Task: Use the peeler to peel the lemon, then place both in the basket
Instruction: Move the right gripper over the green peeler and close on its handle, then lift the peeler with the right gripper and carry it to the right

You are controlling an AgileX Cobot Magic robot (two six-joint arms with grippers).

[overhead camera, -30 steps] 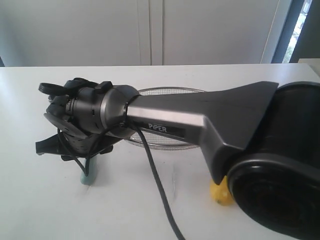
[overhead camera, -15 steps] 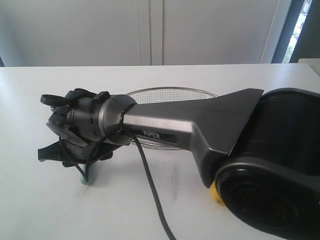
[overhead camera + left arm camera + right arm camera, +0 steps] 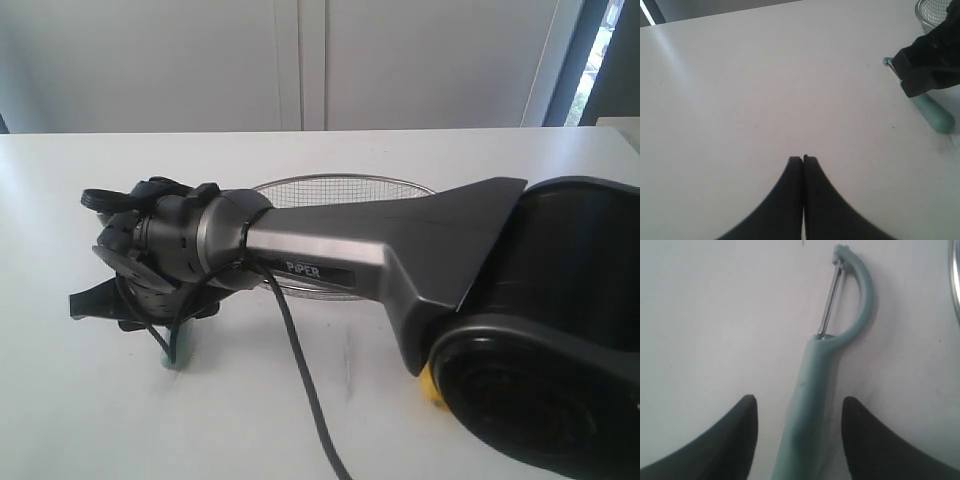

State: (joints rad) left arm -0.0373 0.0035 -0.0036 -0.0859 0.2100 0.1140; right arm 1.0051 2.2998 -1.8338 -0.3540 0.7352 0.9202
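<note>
The pale teal peeler point(image 3: 816, 375) lies flat on the white table, its looped head and metal blade pointing away from my right gripper point(image 3: 799, 401). That gripper is open, one finger on each side of the handle without touching it. In the exterior view the right gripper point(image 3: 135, 305) hangs low over the peeler, and only the handle's end point(image 3: 181, 352) shows. Most of the lemon point(image 3: 430, 385) is hidden behind the right arm's base. The wire basket point(image 3: 345, 184) stands behind the arm. My left gripper point(image 3: 803, 159) is shut and empty over bare table, with the peeler point(image 3: 935, 114) off to one side.
The right arm point(image 3: 400, 240) stretches across the middle of the table and covers the basket's front. Its black cable point(image 3: 305, 370) trails over the tabletop. The basket's rim point(image 3: 956, 285) sits close beside the peeler's head.
The right arm has swung a little and its gripper has sunk slightly toward the peeler. More of the basket's rim shows now. The left gripper has stayed shut.
</note>
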